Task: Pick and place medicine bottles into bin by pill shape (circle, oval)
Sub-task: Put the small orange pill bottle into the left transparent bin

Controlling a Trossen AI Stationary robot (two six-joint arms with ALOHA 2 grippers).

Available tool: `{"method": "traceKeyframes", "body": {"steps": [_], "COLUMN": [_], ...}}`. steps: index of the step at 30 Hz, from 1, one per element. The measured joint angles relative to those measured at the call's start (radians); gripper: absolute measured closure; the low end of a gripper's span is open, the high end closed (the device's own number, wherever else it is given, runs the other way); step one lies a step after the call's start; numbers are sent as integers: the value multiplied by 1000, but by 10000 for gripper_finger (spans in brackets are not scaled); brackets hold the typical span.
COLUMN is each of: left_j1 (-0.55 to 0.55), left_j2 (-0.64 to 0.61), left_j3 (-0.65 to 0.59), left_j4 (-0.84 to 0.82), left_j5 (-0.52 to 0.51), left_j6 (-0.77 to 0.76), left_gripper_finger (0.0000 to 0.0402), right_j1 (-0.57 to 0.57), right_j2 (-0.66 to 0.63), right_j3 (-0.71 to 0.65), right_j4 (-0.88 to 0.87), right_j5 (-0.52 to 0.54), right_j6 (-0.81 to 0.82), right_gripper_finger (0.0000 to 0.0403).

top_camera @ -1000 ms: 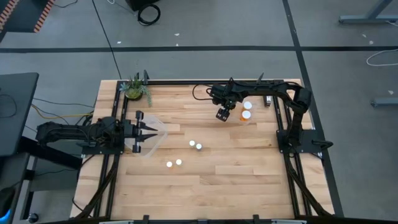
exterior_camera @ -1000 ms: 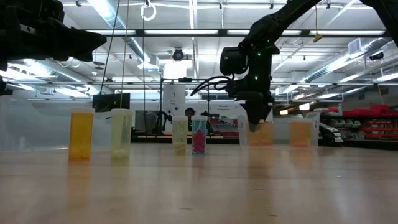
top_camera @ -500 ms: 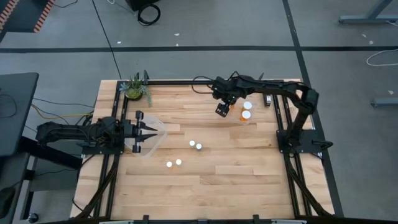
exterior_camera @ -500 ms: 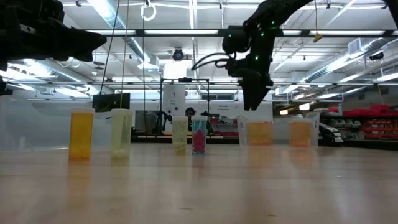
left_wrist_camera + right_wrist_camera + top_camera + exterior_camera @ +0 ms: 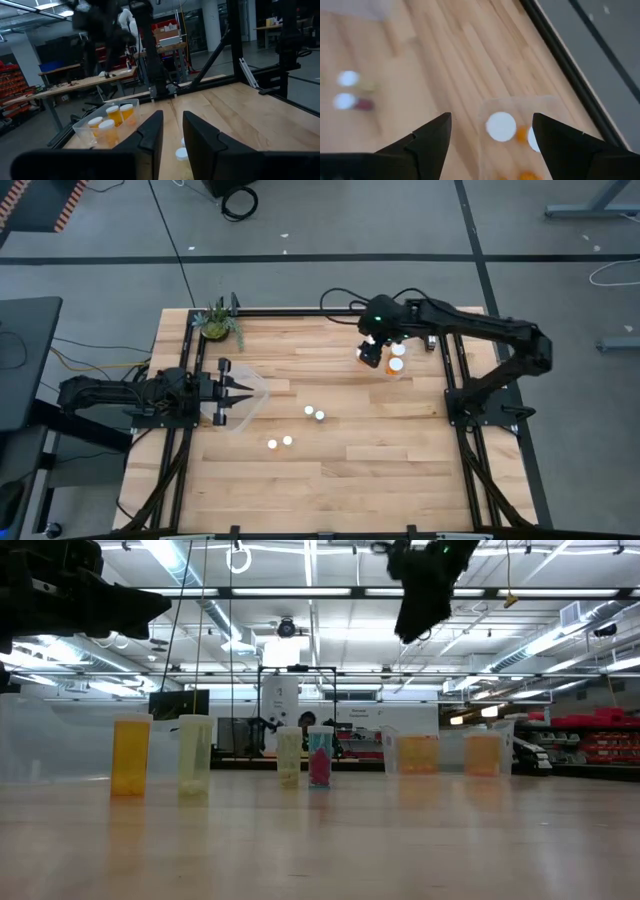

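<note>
- Right gripper [image 5: 371, 354] is up high above the far-right part of the table [image 5: 400, 470], fingers spread wide with nothing between them: released, empty.
- Directly under it, seen between its own fingers, sits a clear bin [image 5: 520, 107] holding bottles [image 5: 501, 126]; white caps and orange bodies show through the plastic. From above, two caps [image 5: 397, 357] show just beside the gripper, so this looks like a drop-off point with the gripper parked clear over it.
- Moving out from that gripper toward the table's middle: four loose bottles stand on the wood, one pair [image 5: 314, 413] nearer, a second pair [image 5: 279, 442] farther off. My read is that these are not sorted yet.
- At table level they stand upright in a row: an orange one [image 5: 131, 755], a pale one [image 5: 194, 753], a yellowish one [image 5: 289, 756], and one with pink contents [image 5: 319, 756]. Pill shapes can't be made out from here.
- Farther across, the left gripper [image 5: 238, 389] is held up at the table's left side, jaws nearly closed with a narrow gap and nothing in them; it is waiting.
- A second clear bin [image 5: 248, 398] lies at its fingertips, which I take as the home for the other pill shape; what it holds cannot be told.
- Farthest off, a potted plant [image 5: 217, 323] sits in the back corner, well apart from the work.
</note>
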Motion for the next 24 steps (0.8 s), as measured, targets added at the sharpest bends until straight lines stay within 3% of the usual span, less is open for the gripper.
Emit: {"method": "traceKeyframes", "body": {"steps": [10,14,24], "left_j1": [0,0,0], "left_j2": [0,0,0], "left_j3": [0,0,0], "left_j4": [0,0,0], "left_j5": [0,0,0], "left_j6": [0,0,0], "left_gripper_finger": [321,323,319], "right_j1": [140,185,233], "right_j2": [-214,-293,-504], "right_j3": [-21,-76,-359], "right_j4": [126,161,384], "right_j5": [-12,29,61], "right_j6": [-41,-48,-44], "right_gripper_finger": [116,116,116]}}
